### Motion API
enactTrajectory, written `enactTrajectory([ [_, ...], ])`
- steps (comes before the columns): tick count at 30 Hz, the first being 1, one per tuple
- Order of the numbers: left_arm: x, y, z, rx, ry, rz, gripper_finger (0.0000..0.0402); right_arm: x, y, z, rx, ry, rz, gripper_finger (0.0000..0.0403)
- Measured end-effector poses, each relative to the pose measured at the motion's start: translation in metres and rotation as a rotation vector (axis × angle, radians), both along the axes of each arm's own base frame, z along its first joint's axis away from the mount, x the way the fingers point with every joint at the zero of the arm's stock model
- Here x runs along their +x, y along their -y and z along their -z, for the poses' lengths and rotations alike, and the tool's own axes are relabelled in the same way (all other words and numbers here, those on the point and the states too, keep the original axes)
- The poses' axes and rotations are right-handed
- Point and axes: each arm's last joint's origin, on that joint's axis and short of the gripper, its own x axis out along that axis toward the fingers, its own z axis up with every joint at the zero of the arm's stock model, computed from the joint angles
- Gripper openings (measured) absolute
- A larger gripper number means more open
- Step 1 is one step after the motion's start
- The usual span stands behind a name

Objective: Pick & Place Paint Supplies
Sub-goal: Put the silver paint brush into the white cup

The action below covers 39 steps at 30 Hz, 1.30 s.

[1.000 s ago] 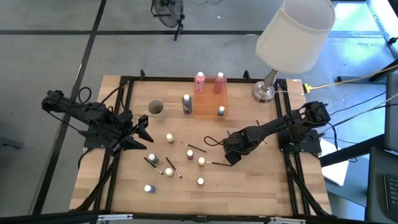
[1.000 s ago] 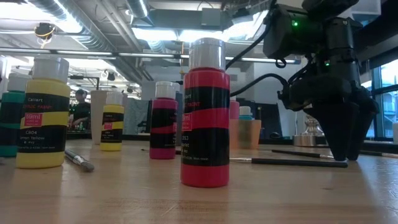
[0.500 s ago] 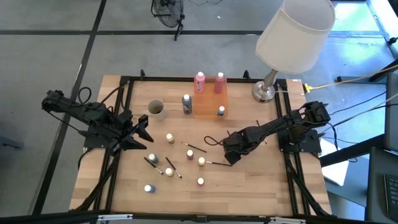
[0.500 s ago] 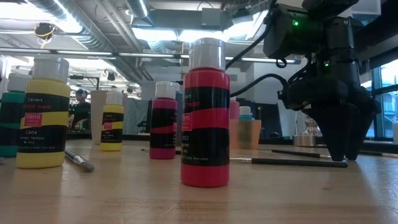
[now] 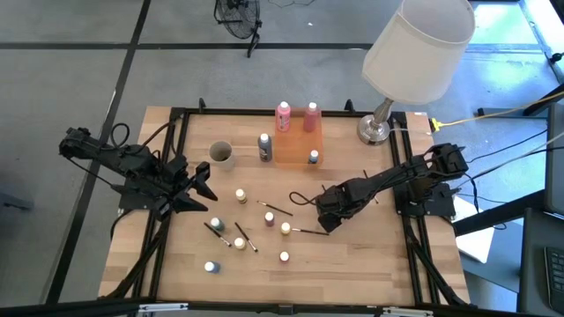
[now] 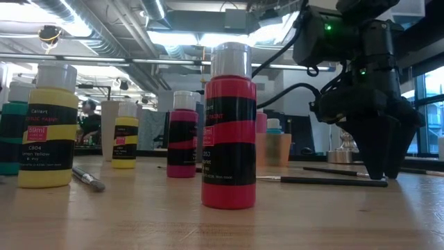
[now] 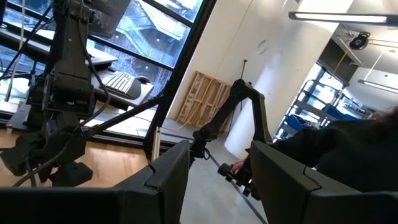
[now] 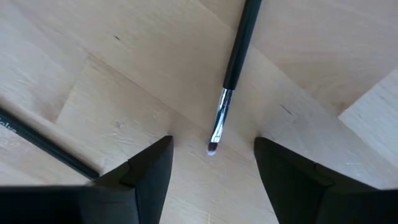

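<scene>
My right gripper (image 5: 328,220) is open and points down at the wooden table. In the right wrist view its fingers stand on either side of the bristle tip (image 8: 213,146) of a thin dark brush (image 8: 235,59) without touching it. The low view shows that gripper (image 6: 380,170) just above the brush (image 6: 326,181), which lies flat. Small bottles with white caps (image 5: 240,195) and other brushes (image 5: 245,236) are scattered across the table's middle. My left gripper (image 5: 204,187) is open and waits at the table's left side, tilted up toward the room (image 7: 217,180).
A big white-shaded lamp (image 5: 414,53) stands on its metal base (image 5: 374,130) at the far right corner. An orange tray (image 5: 298,145) holds pink bottles (image 5: 283,115) at the far edge, with a cup (image 5: 221,155) beside it. A second brush (image 8: 43,146) lies close to my right gripper.
</scene>
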Motion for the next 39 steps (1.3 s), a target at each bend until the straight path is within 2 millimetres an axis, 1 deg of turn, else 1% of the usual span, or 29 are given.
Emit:
enactTrajectory([
  [8,0.000,0.000,0.000,0.001,-0.001,0.004,0.0166,0.000,0.005,0.000,0.008,-0.013,0.023,0.0184],
  [12,0.000,0.000,0.000,0.001,-0.002,0.005,0.0166,0.000,0.007,0.000,0.015,-0.014,0.026,0.0168],
  [23,0.000,0.000,0.001,0.013,-0.003,0.003,0.0166,0.002,0.010,0.000,0.013,-0.006,0.028,0.0161],
  [33,0.000,0.000,0.001,0.020,0.001,0.002,0.0166,0.002,0.012,0.000,0.007,0.000,0.035,0.0134],
  [39,0.000,0.000,0.001,0.020,0.001,0.002,0.0166,0.002,0.012,0.000,0.016,-0.002,0.031,0.0130],
])
